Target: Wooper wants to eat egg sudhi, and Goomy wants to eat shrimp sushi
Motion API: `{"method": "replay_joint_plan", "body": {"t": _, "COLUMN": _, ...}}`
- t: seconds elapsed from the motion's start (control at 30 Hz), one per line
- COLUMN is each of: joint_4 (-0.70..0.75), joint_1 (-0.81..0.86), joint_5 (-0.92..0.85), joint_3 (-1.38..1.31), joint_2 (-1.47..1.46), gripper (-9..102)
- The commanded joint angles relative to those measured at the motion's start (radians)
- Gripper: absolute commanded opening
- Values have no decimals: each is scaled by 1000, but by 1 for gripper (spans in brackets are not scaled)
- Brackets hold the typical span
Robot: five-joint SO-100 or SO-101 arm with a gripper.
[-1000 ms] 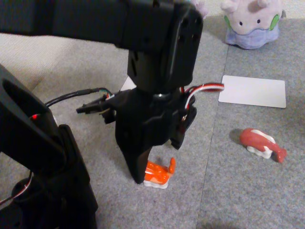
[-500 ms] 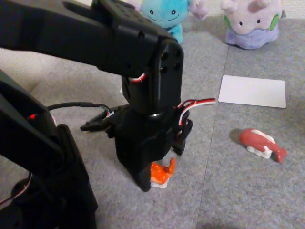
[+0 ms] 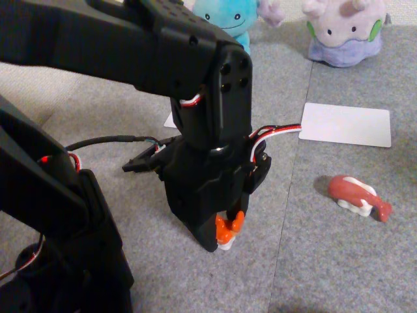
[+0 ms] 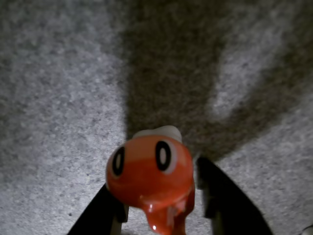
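The shrimp sushi [image 3: 229,227], orange on a white rice block, is pinched at the tip of my gripper [image 3: 223,238] just above the grey carpet. In the wrist view the shrimp sushi [image 4: 149,171] faces the camera with two painted eyes, and my gripper [image 4: 159,215] is shut on it, a black finger [image 4: 222,205] on each side. Wooper [image 3: 225,16], light blue, peeks out behind my arm at the top. Goomy [image 3: 342,29], lilac, sits at the top right. The egg sudhi is out of view.
A white card [image 3: 345,124] lies in front of Goomy. A second white card [image 3: 171,120] shows partly behind my arm. A dull pink-red toy sushi [image 3: 358,195] lies to the right. The arm's black base [image 3: 58,248] occupies the lower left.
The gripper has shifted slightly right and shut on the shrimp sushi, which now stands narrower between the fingers. The arm lowered, uncovering Wooper.
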Motion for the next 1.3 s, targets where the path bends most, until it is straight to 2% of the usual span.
{"method": "replay_joint_plan", "body": {"t": 0.0, "joint_4": 21, "joint_1": 0, "joint_5": 14, "joint_3": 15, "joint_2": -15, "gripper": 8}}
{"method": "replay_joint_plan", "body": {"t": 0.1, "joint_4": 28, "joint_1": 0, "joint_5": 51, "joint_3": 8, "joint_2": -15, "gripper": 5}}
{"method": "replay_joint_plan", "body": {"t": 0.5, "joint_4": 31, "joint_1": -5, "joint_5": 232, "joint_3": 2, "joint_2": 6, "gripper": 6}}
{"method": "replay_joint_plan", "body": {"t": 0.63, "joint_4": 32, "joint_1": -63, "joint_5": 344, "joint_3": 2, "joint_2": 77, "gripper": 6}}
{"method": "replay_joint_plan", "body": {"t": 1.0, "joint_4": 0, "joint_1": -354, "joint_5": 1002, "joint_3": -26, "joint_2": 307, "gripper": 6}}
{"method": "replay_joint_plan", "body": {"t": 1.13, "joint_4": -6, "joint_1": -413, "joint_5": 1161, "joint_3": -84, "joint_2": 347, "gripper": 6}}
{"method": "replay_joint_plan", "body": {"t": 1.27, "joint_4": -55, "joint_1": -397, "joint_5": 1255, "joint_3": -166, "joint_2": 344, "gripper": 6}}
